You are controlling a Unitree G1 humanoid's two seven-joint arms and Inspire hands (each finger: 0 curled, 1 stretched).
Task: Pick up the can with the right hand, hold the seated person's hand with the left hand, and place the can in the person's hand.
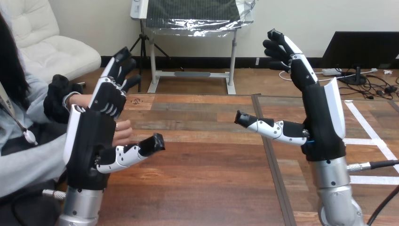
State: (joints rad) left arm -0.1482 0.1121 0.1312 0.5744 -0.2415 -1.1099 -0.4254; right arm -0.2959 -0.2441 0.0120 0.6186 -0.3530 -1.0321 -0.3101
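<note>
Wooden table (207, 155) stretches wide below; the right hand (322, 117) stands raised over it, fingers straight, thumb out, nothing held; the left hand (91, 136) is likewise spread, the person's hand (123, 132) just behind it, contact unclear

Bright, even light all over. Light seems to come from above. Wooden table (207, 155) has soft pale shine across middle and looks darker brown near bottom edge. White shells on left hand (91, 136) and right hand (320, 122) look very bright. Black parts of both hands stay dark, with little detail there. Silver left forearm (80, 207) and right forearm (336, 188) gleam with small light spots. Person's hand (123, 132), just behind left hand, is well lit.
</note>
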